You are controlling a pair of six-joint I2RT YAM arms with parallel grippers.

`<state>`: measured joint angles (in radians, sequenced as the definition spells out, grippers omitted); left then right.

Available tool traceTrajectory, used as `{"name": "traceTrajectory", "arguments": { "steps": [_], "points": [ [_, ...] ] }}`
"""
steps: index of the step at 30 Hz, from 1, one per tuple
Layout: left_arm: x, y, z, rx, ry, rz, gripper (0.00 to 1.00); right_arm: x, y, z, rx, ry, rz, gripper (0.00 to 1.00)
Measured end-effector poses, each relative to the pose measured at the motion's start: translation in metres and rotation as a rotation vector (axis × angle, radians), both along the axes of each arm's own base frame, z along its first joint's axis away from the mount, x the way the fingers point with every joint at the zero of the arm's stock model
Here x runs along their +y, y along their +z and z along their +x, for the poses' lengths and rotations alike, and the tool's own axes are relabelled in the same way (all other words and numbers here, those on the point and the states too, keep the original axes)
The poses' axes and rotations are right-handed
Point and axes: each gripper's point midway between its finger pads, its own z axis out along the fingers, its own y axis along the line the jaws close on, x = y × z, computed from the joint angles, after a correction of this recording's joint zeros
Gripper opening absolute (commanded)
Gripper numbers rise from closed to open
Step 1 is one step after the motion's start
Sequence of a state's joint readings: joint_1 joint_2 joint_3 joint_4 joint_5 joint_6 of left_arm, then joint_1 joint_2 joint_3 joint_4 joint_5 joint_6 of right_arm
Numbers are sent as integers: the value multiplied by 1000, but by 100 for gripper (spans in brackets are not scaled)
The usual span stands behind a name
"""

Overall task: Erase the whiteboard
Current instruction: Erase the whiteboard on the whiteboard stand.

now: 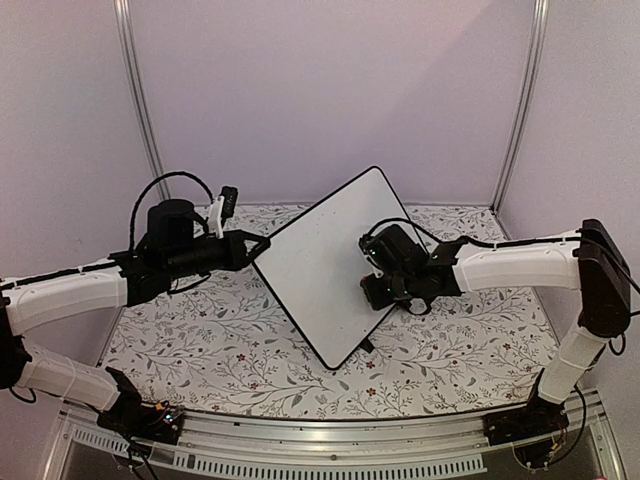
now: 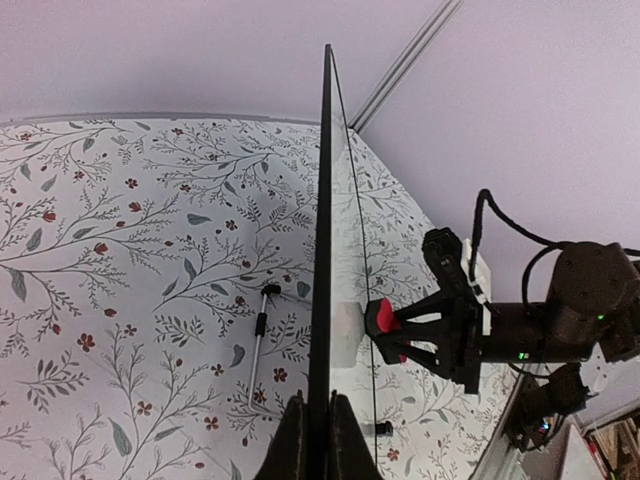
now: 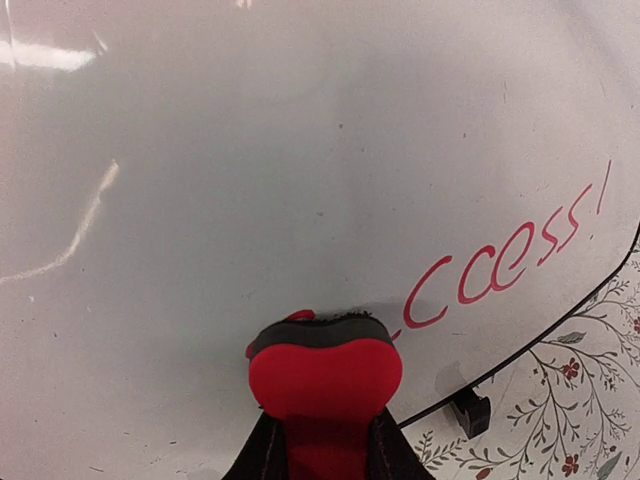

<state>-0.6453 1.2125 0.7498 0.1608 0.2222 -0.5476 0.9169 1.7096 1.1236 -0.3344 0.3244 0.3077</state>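
Observation:
The whiteboard (image 1: 315, 262) is held up off the table, tilted on one corner. My left gripper (image 1: 256, 250) is shut on its left corner; in the left wrist view the fingers (image 2: 292, 445) clamp the black rim (image 2: 322, 240) edge-on. My right gripper (image 1: 373, 287) is shut on a red eraser (image 3: 322, 378), whose black felt presses against the board's white face (image 3: 250, 150). Red handwriting "ccess!" (image 3: 505, 262) runs to the right of the eraser. The eraser (image 2: 384, 326) also shows from the side, touching the board.
A floral cloth (image 1: 220, 350) covers the table. A thin white and black rod (image 2: 258, 342) lies on it behind the board. A small black foot (image 3: 470, 410) sticks out of the board's lower rim. Plain walls and metal posts (image 1: 140, 100) enclose the back.

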Motion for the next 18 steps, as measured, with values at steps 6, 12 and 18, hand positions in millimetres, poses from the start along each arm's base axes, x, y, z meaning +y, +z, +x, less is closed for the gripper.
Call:
{"name": "traceTrajectory", "arguments": {
  "steps": [6,12,18],
  "points": [
    [0,1,0,-2,-2,-1,0,5,19,17,-43,-13,36,23],
    [0,0,0,-1,-2,-1,0,8,22,20,-49,-9,57,22],
    [0,0,0,2,3,1,0,12,16,16,-33,9,93,22]
  ]
}}
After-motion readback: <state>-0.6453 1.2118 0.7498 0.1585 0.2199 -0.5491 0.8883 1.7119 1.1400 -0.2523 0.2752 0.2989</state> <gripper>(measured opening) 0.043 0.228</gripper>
